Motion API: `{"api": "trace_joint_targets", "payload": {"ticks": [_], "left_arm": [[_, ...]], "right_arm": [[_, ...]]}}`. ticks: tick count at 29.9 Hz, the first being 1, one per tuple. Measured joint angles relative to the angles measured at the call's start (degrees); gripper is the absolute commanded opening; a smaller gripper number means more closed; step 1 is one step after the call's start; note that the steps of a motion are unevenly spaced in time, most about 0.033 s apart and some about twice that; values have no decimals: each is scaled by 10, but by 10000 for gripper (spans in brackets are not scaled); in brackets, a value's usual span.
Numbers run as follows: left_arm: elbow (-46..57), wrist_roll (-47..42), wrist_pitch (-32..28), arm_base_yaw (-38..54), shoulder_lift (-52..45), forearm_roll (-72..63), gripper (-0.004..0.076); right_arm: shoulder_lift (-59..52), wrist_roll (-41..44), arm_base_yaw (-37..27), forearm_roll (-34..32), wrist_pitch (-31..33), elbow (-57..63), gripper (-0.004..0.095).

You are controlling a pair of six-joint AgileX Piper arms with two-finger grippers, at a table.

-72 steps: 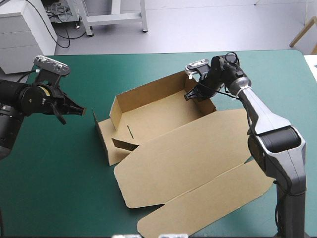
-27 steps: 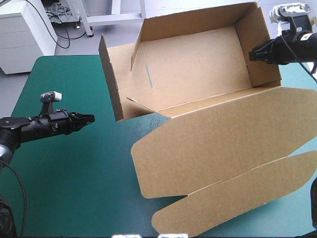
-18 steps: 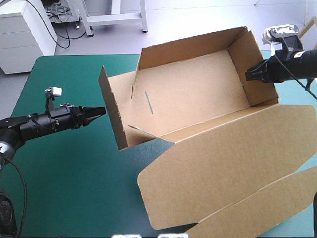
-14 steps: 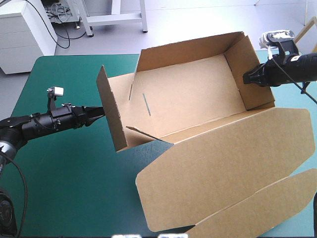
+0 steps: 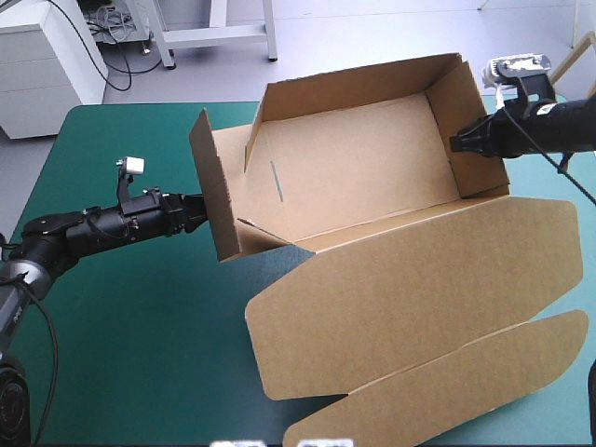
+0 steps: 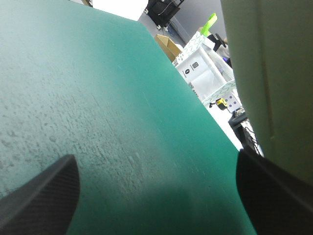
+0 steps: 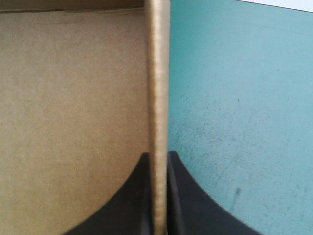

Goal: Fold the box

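Note:
The brown box [image 5: 372, 168] is an open tray, tilted up off the table with its inside facing up. Its wide lid [image 5: 410, 289] and tuck flap [image 5: 447, 391] lie out toward the front. My right gripper [image 5: 456, 142] is shut on the tray's right wall. In the right wrist view that wall's edge [image 7: 157, 73] runs straight up from between the right gripper [image 7: 158, 159]. My left gripper [image 5: 198, 212] is open, right at the outer face of the left wall. In the left wrist view the left gripper [image 6: 155, 164] has that wall [image 6: 274, 73] beside one finger.
Bare teal-green cover [image 5: 121, 317] stretches under and in front of the left arm. The lid reaches close to the table's front and right edges. The table's far edge lies just behind the raised tray.
The right gripper lifted the box off the table earlier and has since lowered it slightly. The left gripper, shut just before, has opened and moved right, up to the left wall.

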Motion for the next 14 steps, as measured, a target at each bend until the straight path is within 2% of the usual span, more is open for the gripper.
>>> {"api": "trace_joint_targets", "payload": {"ticks": [6, 14], "left_arm": [[0, 0, -1, -1, 0, -9, 619], [1, 0, -8, -1, -17, -36, 619]], "right_arm": [[0, 81, 90, -129, -50, 1, -8], [0, 186, 179, -244, -122, 1, -8]]}}
